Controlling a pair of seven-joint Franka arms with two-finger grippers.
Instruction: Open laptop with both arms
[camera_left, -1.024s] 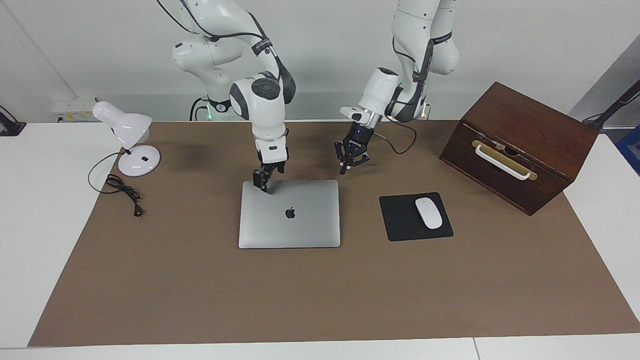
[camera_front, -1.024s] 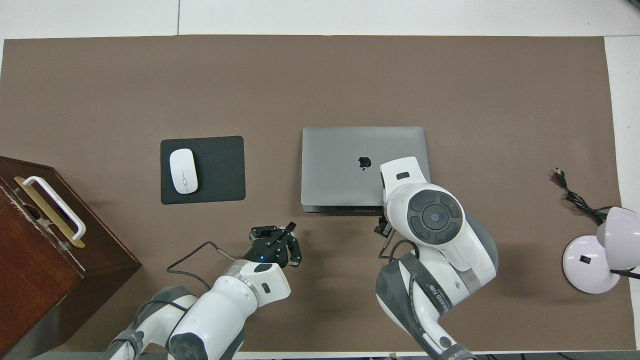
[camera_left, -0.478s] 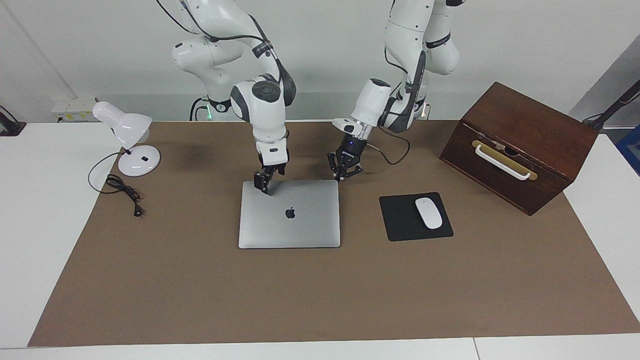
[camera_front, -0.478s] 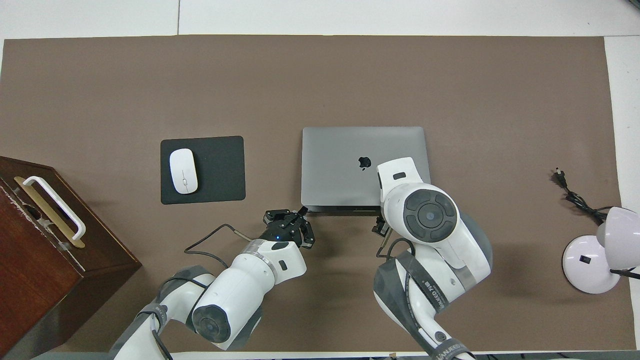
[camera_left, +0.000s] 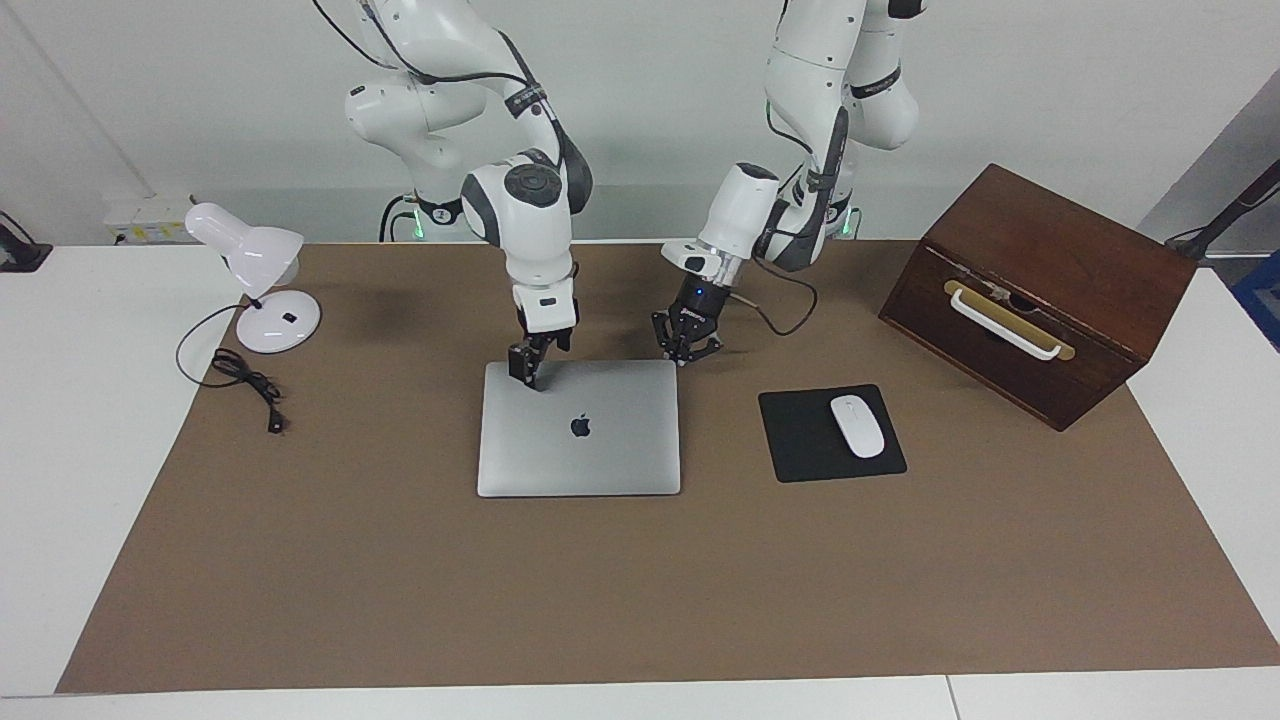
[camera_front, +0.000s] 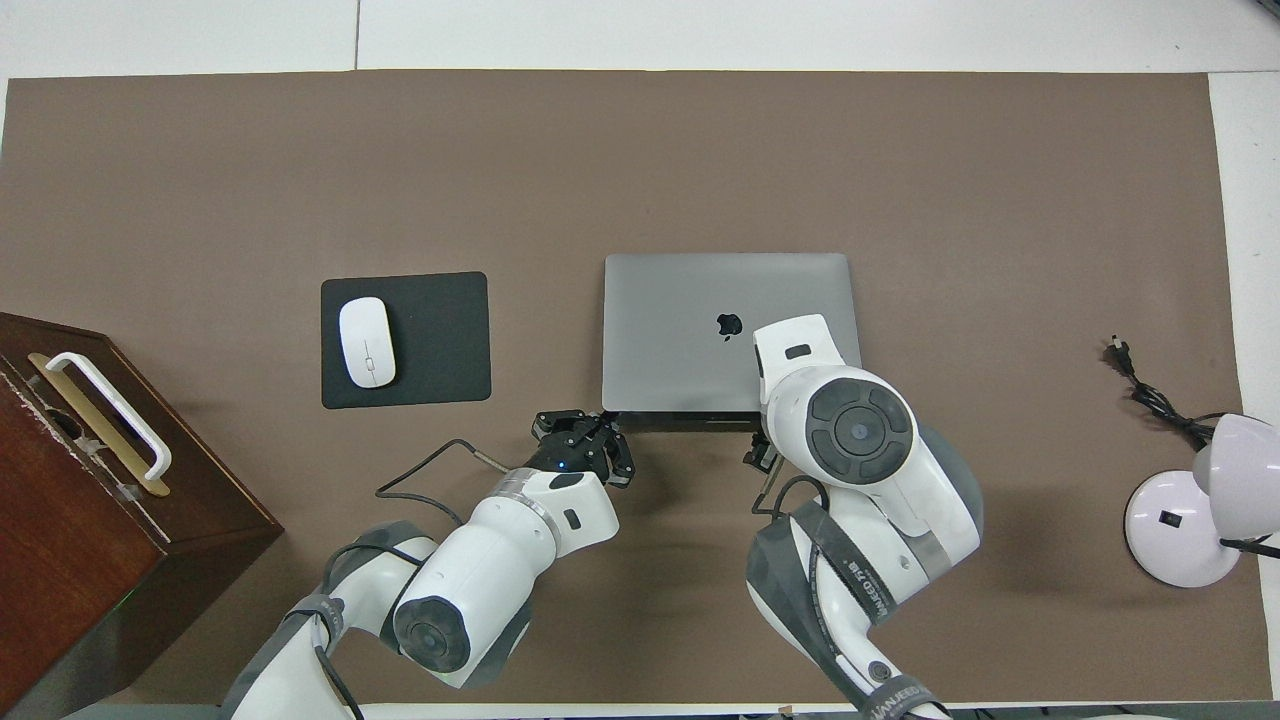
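Black two-finger left gripper (camera_left: 683, 358): we find its fingertips pressed together, pinching nothing, low at the corner of the thin silver-grey rectangular laptop (camera_left: 580, 440) that lies nearest the robots and toward the left arm's end of the table; whether it touches that corner we cannot tell.

Black two-finger right gripper (camera_left: 525, 378): we see it above the lid at the other robot-side corner, toward the right arm's end; whether its fingers stand spread or together we cannot tell. In the overhead view its white wrist housing hides it.

Laptop, item proper: shut and flat on the brown table mat (camera_left: 640, 600), near the middle of the table, apple logo (camera_left: 580, 427) on its lid.

White jointed left arm (camera_left: 800, 150) and white jointed right arm (camera_left: 500, 130): both bent down over the laptop's robot-side edge.

Black square mouse pad (camera_left: 800, 440) with a white oval mouse (camera_left: 858, 426) on it: beside the laptop, toward the left arm's end.

Dark brown wooden box (camera_left: 1040, 290) with a white handle: at the left arm's end.

White desk lamp (camera_left: 262, 285) with a black cord (camera_left: 245, 385): at the right arm's end.
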